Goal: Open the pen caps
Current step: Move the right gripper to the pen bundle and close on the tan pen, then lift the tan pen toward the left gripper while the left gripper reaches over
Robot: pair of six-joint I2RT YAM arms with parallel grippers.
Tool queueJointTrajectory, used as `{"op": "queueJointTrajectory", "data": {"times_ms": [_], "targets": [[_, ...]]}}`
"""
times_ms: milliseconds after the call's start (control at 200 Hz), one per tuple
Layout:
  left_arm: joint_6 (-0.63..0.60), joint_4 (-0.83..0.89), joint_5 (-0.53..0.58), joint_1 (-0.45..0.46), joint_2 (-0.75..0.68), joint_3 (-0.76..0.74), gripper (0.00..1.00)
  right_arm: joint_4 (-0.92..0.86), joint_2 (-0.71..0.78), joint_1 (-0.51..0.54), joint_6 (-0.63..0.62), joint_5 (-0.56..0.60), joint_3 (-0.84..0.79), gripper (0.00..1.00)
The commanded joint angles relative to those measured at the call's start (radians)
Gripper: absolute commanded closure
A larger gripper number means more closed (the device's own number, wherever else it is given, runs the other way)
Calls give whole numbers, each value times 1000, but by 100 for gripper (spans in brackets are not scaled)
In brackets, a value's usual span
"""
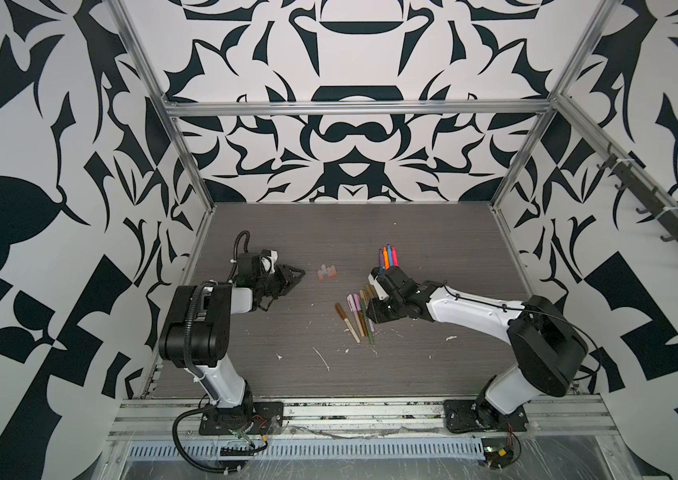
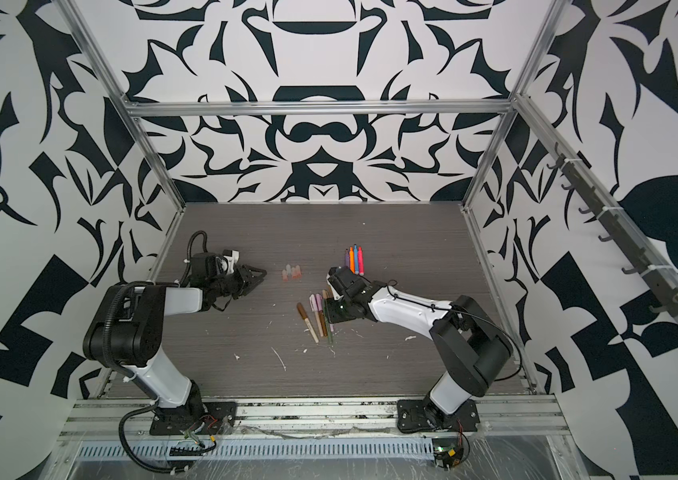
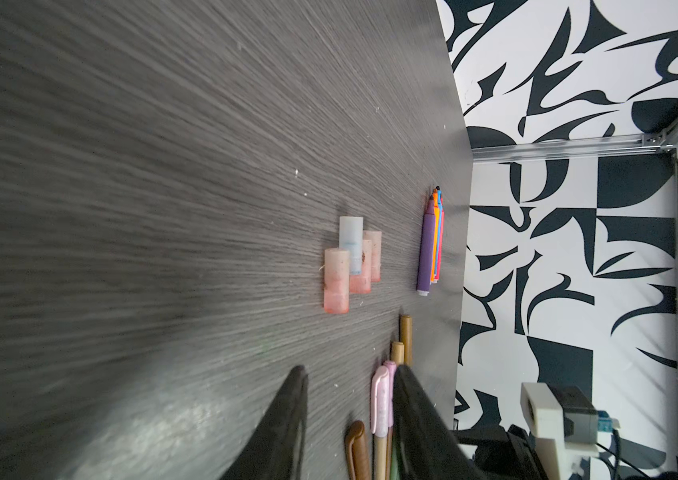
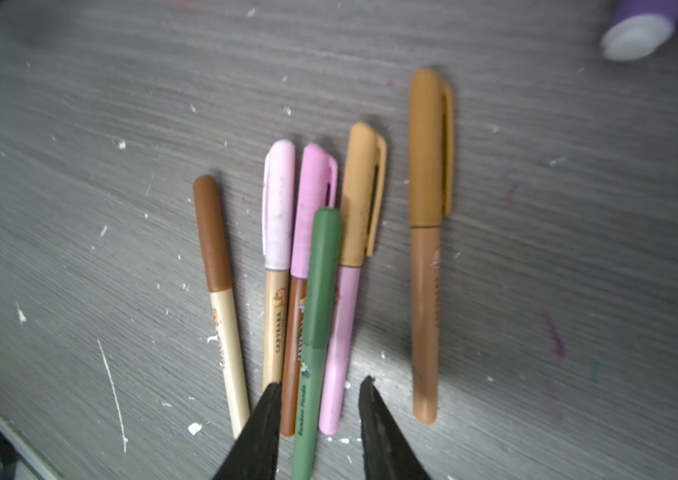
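Observation:
Several loose pale pinkish pen caps (image 1: pixel 327 273) (image 2: pixel 291 272) (image 3: pixel 350 266) lie together mid-table. Behind them several uncapped pens (image 1: pixel 387 257) (image 2: pixel 354 261) (image 3: pixel 429 249), purple, orange, blue and pink-red, lie side by side. Several capped pens (image 1: pixel 358 313) (image 2: pixel 318 316) fan out nearer the front. My right gripper (image 4: pixel 320 383) (image 1: pixel 370 318) hangs over their tail ends, open. The green pen (image 4: pixel 320 291) lies on top of the others and runs between the jaws without touching them. My left gripper (image 3: pixel 350 368) (image 1: pixel 296 275) is open and empty, left of the loose caps.
White flecks of debris (image 1: pixel 322 359) are scattered over the dark wood-grain table (image 1: pixel 287 232). Aluminium frame posts (image 1: pixel 187 158) and patterned walls close in the sides and back. The purple pen's white end (image 4: pixel 636 33) shows beyond the capped pens.

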State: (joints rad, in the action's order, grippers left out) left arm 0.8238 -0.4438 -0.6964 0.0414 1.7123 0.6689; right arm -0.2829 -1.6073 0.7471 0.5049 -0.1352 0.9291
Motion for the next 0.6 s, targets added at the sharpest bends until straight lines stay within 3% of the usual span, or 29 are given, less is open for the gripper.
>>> {"op": "queueJointTrajectory", "data": {"times_ms": [0,175,595], "targets": [[6,2,-4,-3,10,2,63,-72,-21,6,-27,101,60,67],[6,2,-4,-3,12,2,63,-138,-68,5,-55,183,101,68],[6,2,-5,-3,11,3,63,-147,-149,5,-87,186,124,68]]}}
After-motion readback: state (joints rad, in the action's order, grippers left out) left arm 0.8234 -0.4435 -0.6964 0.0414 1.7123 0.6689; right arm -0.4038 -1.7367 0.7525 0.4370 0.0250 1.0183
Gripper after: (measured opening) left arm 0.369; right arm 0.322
